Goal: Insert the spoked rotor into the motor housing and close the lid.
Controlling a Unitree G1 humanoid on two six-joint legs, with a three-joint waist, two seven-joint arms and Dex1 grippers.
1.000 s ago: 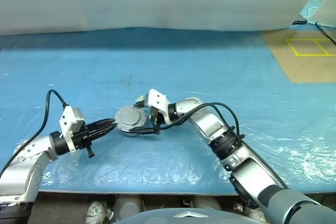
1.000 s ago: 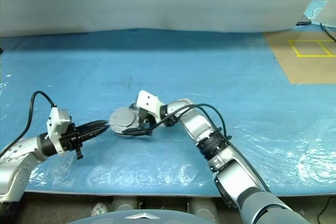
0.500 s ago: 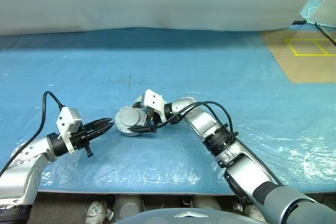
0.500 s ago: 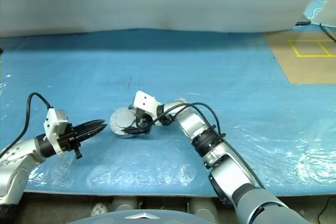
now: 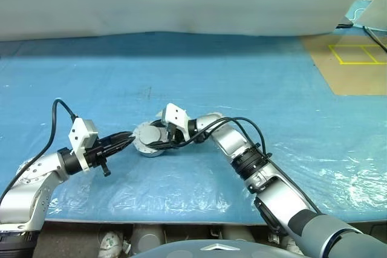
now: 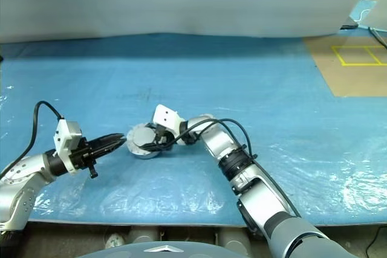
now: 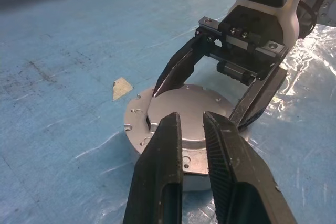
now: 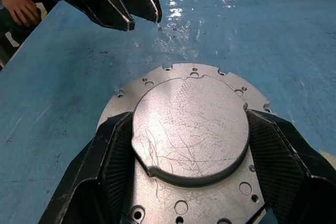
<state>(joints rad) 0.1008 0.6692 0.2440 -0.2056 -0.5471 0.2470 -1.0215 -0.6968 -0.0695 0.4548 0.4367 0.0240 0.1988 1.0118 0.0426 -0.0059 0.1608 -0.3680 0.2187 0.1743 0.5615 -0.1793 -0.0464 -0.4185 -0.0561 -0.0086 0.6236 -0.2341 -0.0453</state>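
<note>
Left hand (image 7: 191, 129) hovers nearly shut and empty just beside the motor housing (image 8: 157, 85) on the blue surface (image 5: 242, 77); right hand (image 8: 189, 145) brackets the lid (image 8: 190, 127), fingers at its rim. Looks rigid, heavy, slick metal, best held by its edges.

A blue plastic sheet (image 5: 181, 83) covers the work surface beneath and all around the claws, wrinkled and shiny toward the near edge. A small tan scrap (image 7: 122, 87) lies on it just beside the right claw's tips. Well beyond the right claw, far to its right, sits a brown board (image 5: 354, 64) marked with yellow lines (image 5: 357, 54). A person's hand (image 8: 20, 7) shows past the left claw.
</note>
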